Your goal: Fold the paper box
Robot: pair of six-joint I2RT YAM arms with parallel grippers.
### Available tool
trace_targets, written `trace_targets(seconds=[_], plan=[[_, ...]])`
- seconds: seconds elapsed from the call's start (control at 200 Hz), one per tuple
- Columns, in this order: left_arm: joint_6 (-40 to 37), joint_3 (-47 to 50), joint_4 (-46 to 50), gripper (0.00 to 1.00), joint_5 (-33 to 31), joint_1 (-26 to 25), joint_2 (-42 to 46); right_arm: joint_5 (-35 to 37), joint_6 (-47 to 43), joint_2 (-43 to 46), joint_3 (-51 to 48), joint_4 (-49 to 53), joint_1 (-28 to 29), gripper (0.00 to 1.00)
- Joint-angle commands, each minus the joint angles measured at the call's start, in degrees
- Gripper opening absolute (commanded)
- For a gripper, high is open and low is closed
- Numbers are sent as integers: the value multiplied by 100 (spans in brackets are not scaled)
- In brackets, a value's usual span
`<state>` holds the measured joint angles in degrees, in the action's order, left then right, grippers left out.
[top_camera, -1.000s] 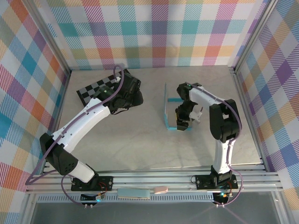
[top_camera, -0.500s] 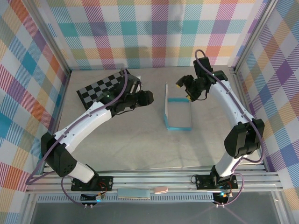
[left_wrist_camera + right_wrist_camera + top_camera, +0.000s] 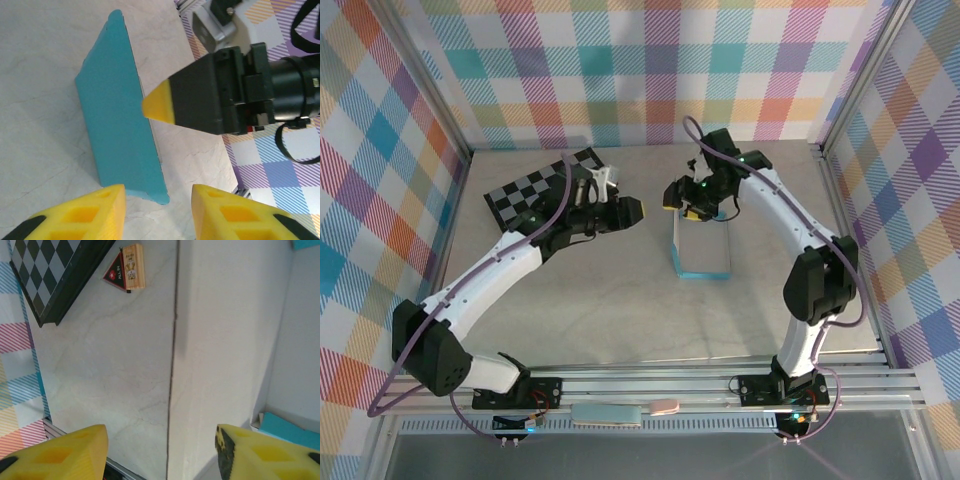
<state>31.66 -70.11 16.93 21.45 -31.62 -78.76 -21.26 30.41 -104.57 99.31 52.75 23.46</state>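
**While both grippers hang open, a half-folded blue box sits mid-table**

Seen from above, a pale marbled table [image 3: 620,300] is walled in by bright plaid panels. Two white arms reach in from the near edge, the left arm [image 3: 490,270] slanting toward the middle and the right arm [image 3: 790,215] arching over from the far right.

A black-and-grey checkerboard [image 3: 525,190] lies at the far left of the table. The paper box [image 3: 702,250] sits just right of centre as an open tray with turquoise edges and a paler inside. Its left wall stands upright.

The left gripper [image 3: 635,210] hovers just left of the box. Its yellow fingers [image 3: 90,215] are parted with nothing between them.

The right gripper [image 3: 682,207] is over the box's far end, also unclenched. Its wrist view shows the pale upright card in the gap between its fingers [image 3: 60,455]; contact cannot be made out.

A small wooden tag [image 3: 131,267] lies beside the checkerboard.
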Motion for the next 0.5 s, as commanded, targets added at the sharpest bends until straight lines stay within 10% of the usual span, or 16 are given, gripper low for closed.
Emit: trace_targets(seconds=[0.0, 0.495], plan=[[1, 199, 106, 39, 128, 42, 265, -107, -156, -132, 228, 78, 22, 54], [99, 502, 39, 39, 202, 42, 536, 421, 599, -465, 615, 73, 16, 0]])
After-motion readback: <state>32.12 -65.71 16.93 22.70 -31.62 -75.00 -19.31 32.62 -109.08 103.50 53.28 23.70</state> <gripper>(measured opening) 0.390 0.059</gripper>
